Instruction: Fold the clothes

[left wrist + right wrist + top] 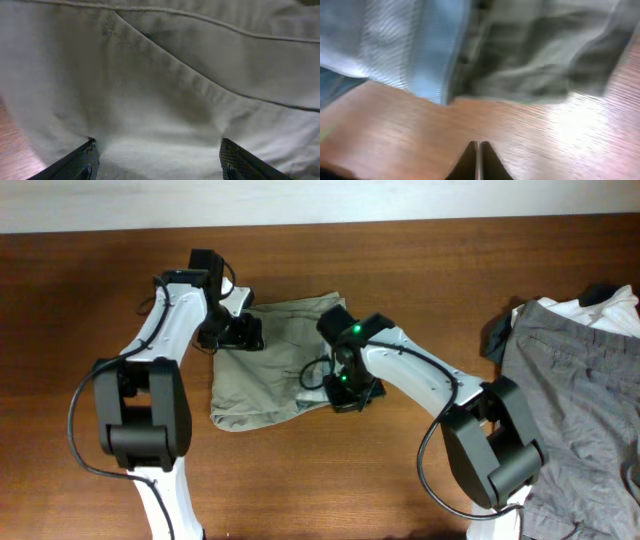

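The khaki-beige shorts [270,365] lie crumpled in the middle of the table. My left gripper [240,332] is over their upper left corner. In the left wrist view its fingers [159,160] are spread wide open, and the khaki cloth [165,75] with its seams fills the view between and beyond them. My right gripper [350,392] is at the right edge of the shorts. In the right wrist view its fingers [478,147] are shut together with nothing between them, above bare wood. The shorts' edge [535,55] and pale lining [420,45] lie just beyond the tips.
A pile of garments lies at the right edge of the wooden table [80,300]: grey trousers [580,400], a white piece [600,310] and a dark piece [497,338]. The wall edge runs along the back.
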{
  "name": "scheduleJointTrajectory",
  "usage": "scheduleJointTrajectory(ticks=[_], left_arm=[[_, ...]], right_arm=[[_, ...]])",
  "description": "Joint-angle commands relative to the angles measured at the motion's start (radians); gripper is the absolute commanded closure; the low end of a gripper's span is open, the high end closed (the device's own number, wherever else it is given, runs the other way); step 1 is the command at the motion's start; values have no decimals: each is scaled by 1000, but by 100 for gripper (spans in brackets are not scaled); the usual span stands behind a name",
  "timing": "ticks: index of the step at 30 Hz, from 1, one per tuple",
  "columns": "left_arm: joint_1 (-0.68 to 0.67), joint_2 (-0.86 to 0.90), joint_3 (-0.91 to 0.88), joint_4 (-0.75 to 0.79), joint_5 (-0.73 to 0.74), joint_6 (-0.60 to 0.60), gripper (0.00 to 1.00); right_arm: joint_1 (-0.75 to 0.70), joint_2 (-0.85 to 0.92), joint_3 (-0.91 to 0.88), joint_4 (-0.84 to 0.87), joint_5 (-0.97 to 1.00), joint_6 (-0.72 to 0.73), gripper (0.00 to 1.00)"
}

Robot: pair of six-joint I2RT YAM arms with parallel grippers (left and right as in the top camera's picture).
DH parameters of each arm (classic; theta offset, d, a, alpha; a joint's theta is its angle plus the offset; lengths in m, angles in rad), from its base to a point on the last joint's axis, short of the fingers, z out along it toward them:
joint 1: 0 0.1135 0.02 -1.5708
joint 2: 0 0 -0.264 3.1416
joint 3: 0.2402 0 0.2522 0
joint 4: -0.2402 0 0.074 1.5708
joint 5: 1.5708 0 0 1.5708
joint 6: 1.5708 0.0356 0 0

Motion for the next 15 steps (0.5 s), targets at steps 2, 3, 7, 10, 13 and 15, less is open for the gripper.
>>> scheduleJointTrajectory(ticks=[2,3,7,10,13,15], left_arm=[[4,11,0,40,-6,23,22],[4,12,0,55,-5,23,22],[4,12,0,67,2,23,21],[4,12,0,71,2,23,18],[4,12,0,70,2,23,18],[4,12,0,70,2,23,18]], right_arm=[[-27,-113,4,71,-195,-217,57],[-27,-146,4,107,-259,-228,52],[-15,-130,3,175,-320,-154,48],[39,-62,3,217,-340,-138,47],[98,-21,3,293,-339,-80,48],[116,-21,3,353,-333,-80,70]])
